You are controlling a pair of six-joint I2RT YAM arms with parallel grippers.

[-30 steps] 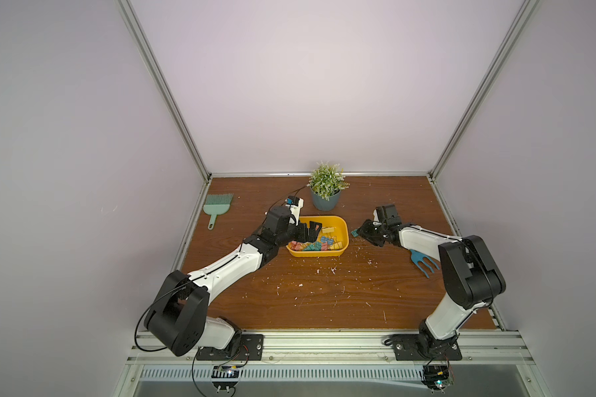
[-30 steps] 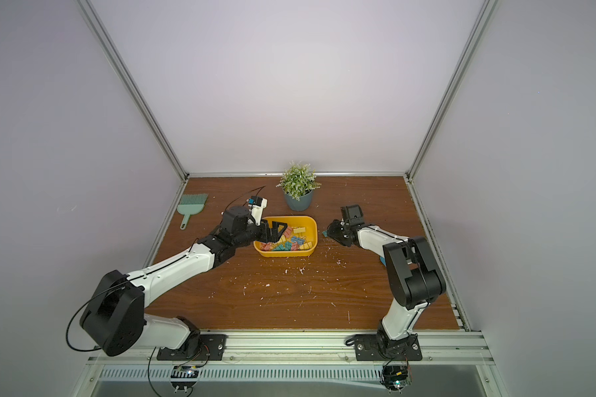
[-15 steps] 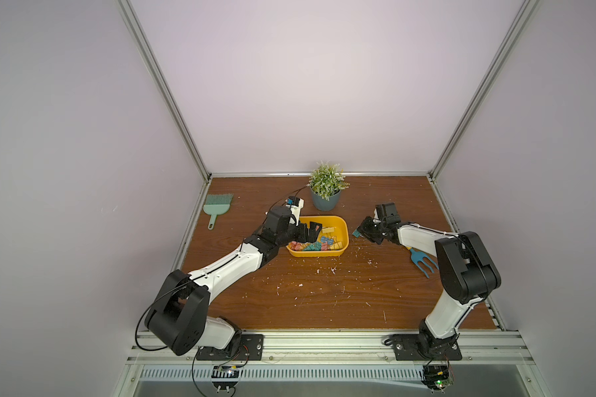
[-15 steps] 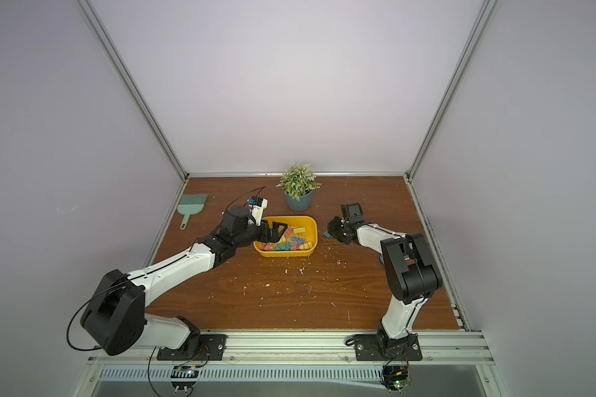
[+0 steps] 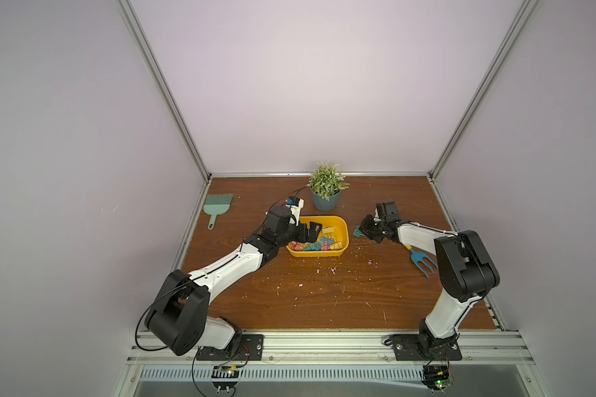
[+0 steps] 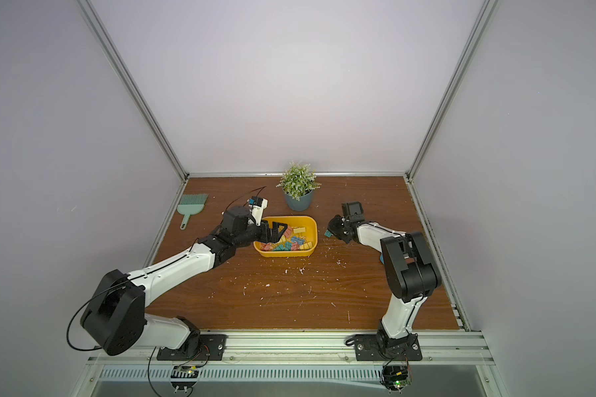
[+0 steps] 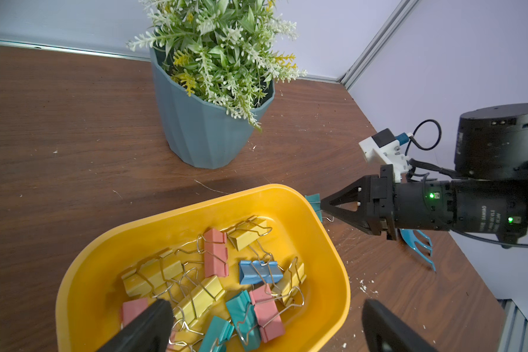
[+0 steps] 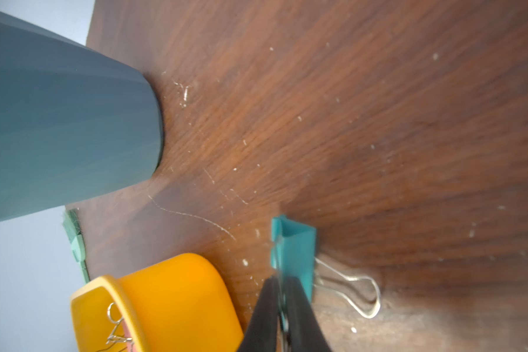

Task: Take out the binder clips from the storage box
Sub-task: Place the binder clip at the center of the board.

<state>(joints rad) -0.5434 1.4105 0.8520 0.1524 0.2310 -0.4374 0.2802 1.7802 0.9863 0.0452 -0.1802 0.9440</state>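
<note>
The yellow storage box (image 5: 344, 237) (image 6: 312, 237) sits mid-table, holding several pastel binder clips (image 5: 319, 244) (image 7: 215, 253) in pink, yellow, teal and blue. My left gripper (image 5: 312, 231) (image 7: 265, 304) hangs open over the box's left end, its fingers (image 7: 147, 329) apart above the pile and holding nothing. Just right of the box, outside it, my right gripper (image 5: 363, 233) (image 8: 282, 283) is shut on a teal binder clip (image 8: 296, 247) (image 7: 313, 201). That clip is low by the wood, with one wire handle sticking out sideways.
A grey-blue plant pot (image 5: 325, 201) stands just behind the box. A blue fork-shaped tool (image 5: 420, 263) lies under the right arm. A green brush (image 5: 216, 206) lies at the far left. White crumbs are scattered over the wood in front of the box.
The right gripper's jaws have closed onto the teal clip beside the box. The left arm has stayed where it was, open over the box.
</note>
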